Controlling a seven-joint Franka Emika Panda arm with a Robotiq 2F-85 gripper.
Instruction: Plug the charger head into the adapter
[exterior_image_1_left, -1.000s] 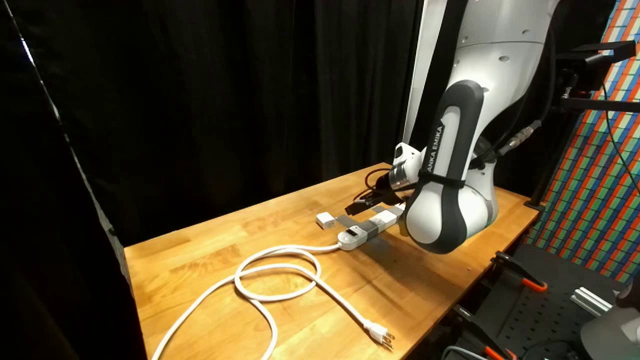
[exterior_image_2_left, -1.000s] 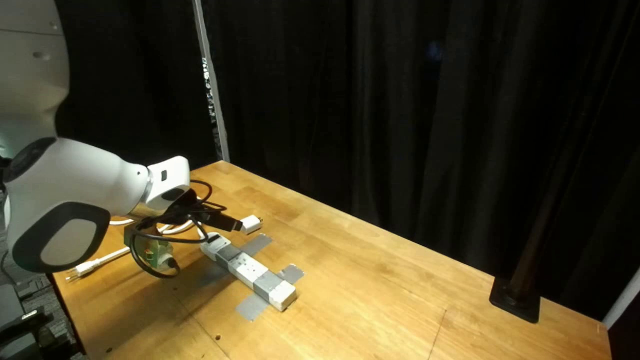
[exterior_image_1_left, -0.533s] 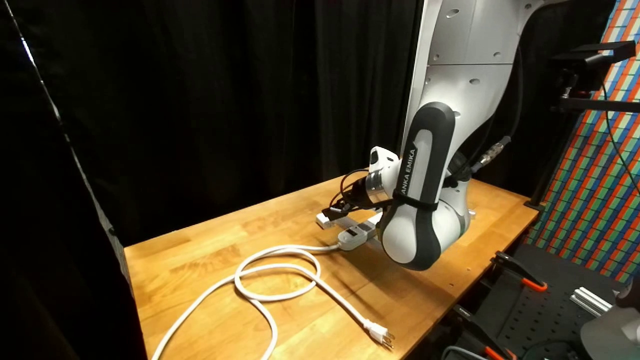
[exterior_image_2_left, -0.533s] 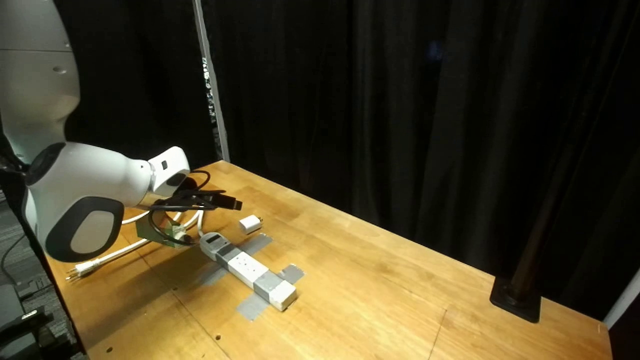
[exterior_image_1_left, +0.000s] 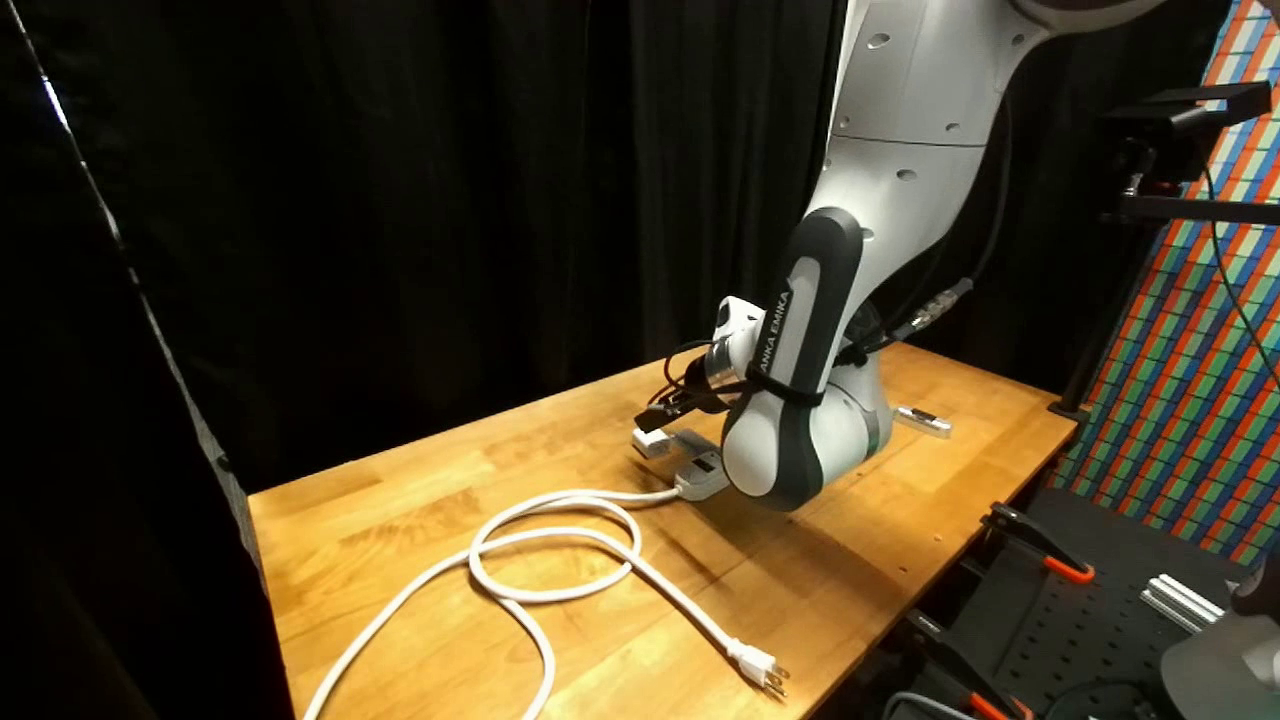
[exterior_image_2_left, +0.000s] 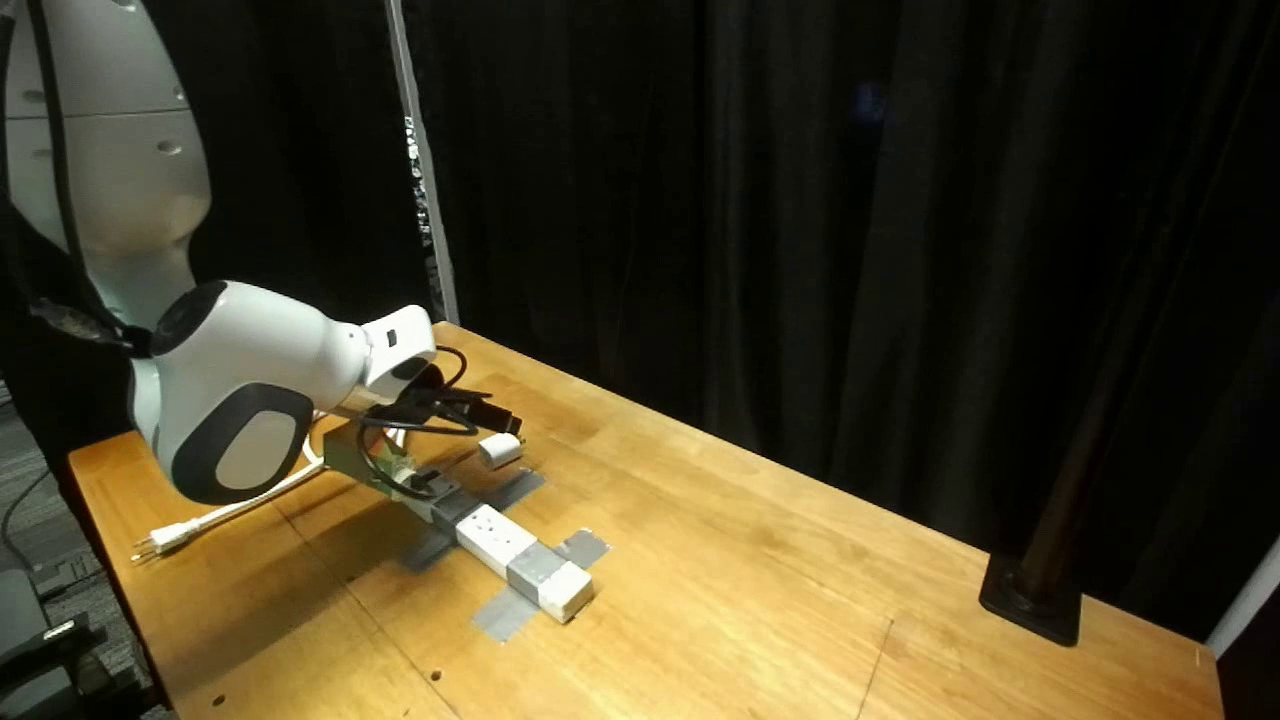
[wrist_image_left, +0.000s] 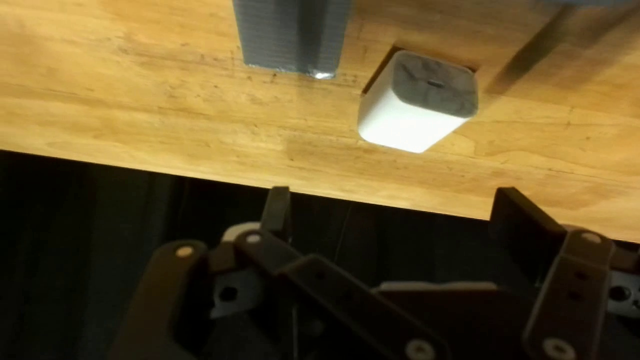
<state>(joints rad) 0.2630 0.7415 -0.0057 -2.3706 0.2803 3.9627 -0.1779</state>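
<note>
Toward the far edge of the wooden table (exterior_image_1_left: 400, 480), in an exterior view, holding the gripper (exterior_image_1_left: 650, 420) just above the charger head (exterior_image_1_left: 650, 443). Showing only the grey end of the adapter (exterior_image_1_left: 702, 475) to the right; nearer, looping the white cable (exterior_image_1_left: 545, 597) round to a plug (exterior_image_1_left: 753, 661) at the near edge.

In an exterior view, bearing grey tape (exterior_image_2_left: 535, 566) across the adapter, with outlets (exterior_image_2_left: 488, 529) in sight between strips. Resting the charger head just beyond its left half, with a black stand (exterior_image_2_left: 1035, 602) at far right.

Above the table, in the wrist view, holding the fingers (wrist_image_left: 278, 210) wide apart, clear of the charger head on the wood beside the tape.
</note>
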